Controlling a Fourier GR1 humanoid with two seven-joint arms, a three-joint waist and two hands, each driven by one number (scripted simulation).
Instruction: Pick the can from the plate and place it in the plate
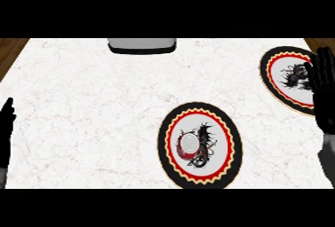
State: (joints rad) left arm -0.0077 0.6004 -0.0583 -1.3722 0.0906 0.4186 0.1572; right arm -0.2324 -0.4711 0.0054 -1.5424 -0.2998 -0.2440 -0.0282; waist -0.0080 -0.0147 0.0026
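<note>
Bring open, straight-fingered black right hand (324, 88) to red silver-topped can (188, 144) on nearer black-rimmed plate (164, 146); curl round its sides. Leave open left hand (6, 126) resting.

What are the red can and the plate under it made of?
The small red can with a silvery top looks like metal: its lid is pale and shiny. The black-rimmed round plate under it is probably glazed ceramic, given its smooth painted rings.

Black left hand (6, 128), black right hand (325, 84) — grey forearms (329, 153).
</note>
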